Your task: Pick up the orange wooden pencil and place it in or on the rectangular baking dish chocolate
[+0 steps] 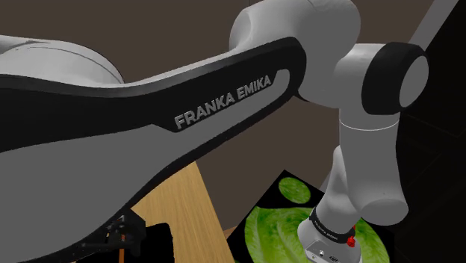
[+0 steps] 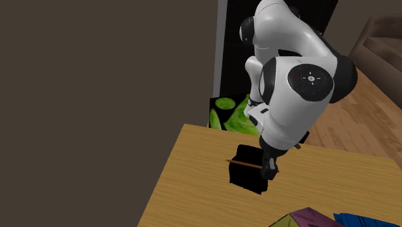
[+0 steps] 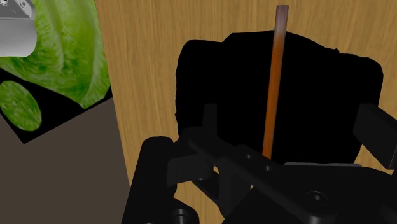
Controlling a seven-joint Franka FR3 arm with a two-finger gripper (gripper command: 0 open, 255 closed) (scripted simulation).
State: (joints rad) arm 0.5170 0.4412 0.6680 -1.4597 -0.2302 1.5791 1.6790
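Pencil [image 3: 275,83] comes last by size. We see the wooden counter [image 2: 193,180] carrying the black baking dish [image 2: 248,179]. Over it hangs the tool [image 3: 291,118], spread wide and touching nothing. Between its fingers [image 3: 376,130] the orange pencil stretches across the dish, far tip past the rim. We judge the wide spread leaves it free to settle there.

The scene is presenting one wooden surface [image 2: 193,187], one orange pencil [image 3: 275,83] and one black rectangular dish [image 3: 210,83]. Two further items are registering at the surface's edge, one purple item [image 2: 309,218] and one blue item [image 2: 367,220], along with one green leaf-patterned panel [image 2: 229,113]. One white arm [image 1: 224,112] is showing, bearing one pincer [image 3: 291,124] with two fingers [image 3: 375,130].
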